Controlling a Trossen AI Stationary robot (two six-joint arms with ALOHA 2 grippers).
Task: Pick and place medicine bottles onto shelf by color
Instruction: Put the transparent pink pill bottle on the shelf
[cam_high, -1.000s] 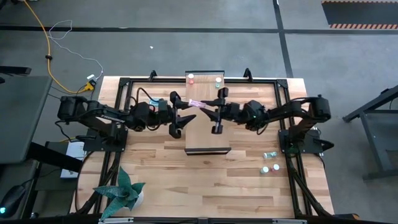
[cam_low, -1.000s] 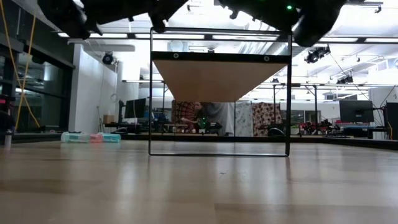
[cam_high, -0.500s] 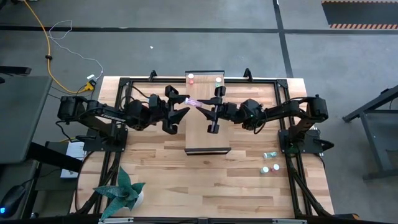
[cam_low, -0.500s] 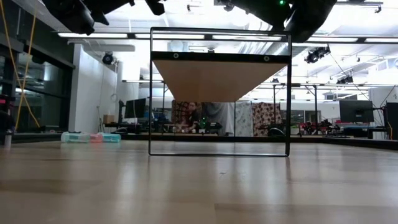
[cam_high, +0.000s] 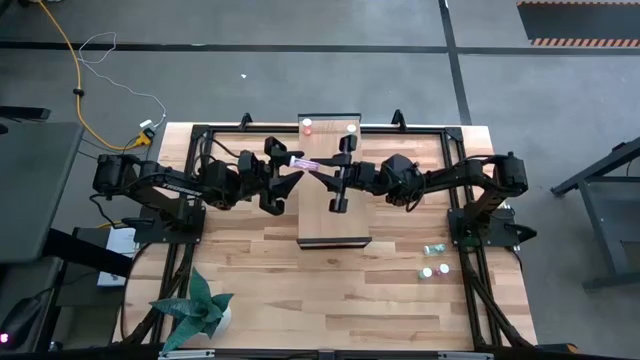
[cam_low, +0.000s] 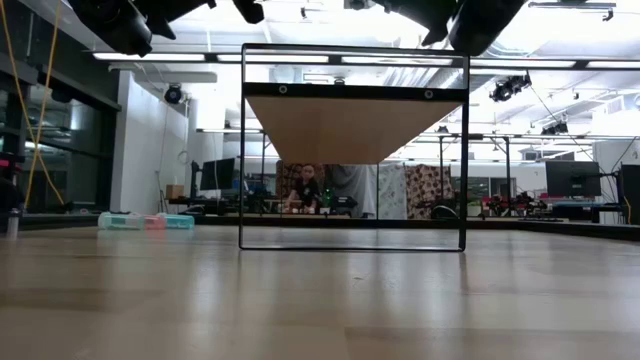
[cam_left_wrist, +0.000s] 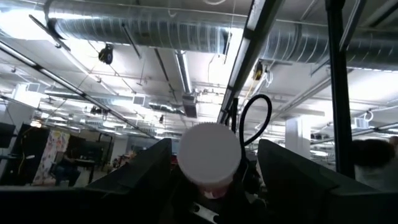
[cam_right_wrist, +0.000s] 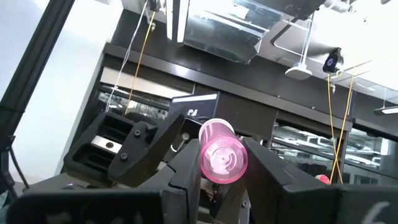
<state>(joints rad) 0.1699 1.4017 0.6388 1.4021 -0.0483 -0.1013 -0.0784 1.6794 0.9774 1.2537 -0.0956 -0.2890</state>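
A pink bottle (cam_high: 308, 163) lies level in the air between the two grippers, above the far half of the shelf (cam_high: 335, 225), near its left edge. Its long axis runs left to right, along the line joining the arms. The right gripper (cam_high: 322, 168) pinches it — in the right wrist view the bottle's base (cam_right_wrist: 222, 158) sits squarely between the two fingers (cam_right_wrist: 186, 171), jaws part closed on it. The left gripper (cam_high: 293, 165) stands wide, and in the left wrist view the white cap (cam_left_wrist: 209, 154) points straight into the gap between its fingers (cam_left_wrist: 146, 165); contact on that side cannot be confirmed. Judgement: a hand-over, both arms equally near, the cap end toward the left arm. Two bottles (cam_high: 308, 125) already stand at the shelf's far edge; three more (cam_high: 434, 262) lie on the table near its right edge.
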